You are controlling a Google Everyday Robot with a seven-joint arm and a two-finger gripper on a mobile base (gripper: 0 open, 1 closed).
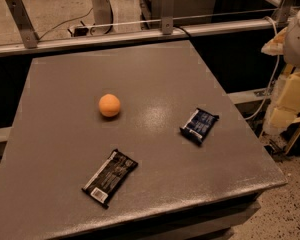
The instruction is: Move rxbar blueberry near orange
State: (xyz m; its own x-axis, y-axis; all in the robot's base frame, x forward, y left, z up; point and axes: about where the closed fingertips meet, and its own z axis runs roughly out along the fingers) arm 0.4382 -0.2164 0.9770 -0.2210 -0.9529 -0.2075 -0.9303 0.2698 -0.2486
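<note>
Tool [292, 98] — cut off, right edge | rxbar blueberry [199, 125], orange [109, 105] apart

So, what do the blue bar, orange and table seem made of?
Rxbar blueberry: shiny crinkled film wrapper, probably plastic. Orange: matte peel, looks like real fruit. Table: grey, slightly glossy sheen, perhaps laminate. The gripper sits beyond the table's right edge.

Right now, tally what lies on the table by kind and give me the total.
Oranges: 1, the orange
Blue snack bars: 1, the rxbar blueberry
Black snack bars: 1, the black bar
Total: 3 on the table
The gripper is beyond the table's edge at the picture's right, touching none.
</note>
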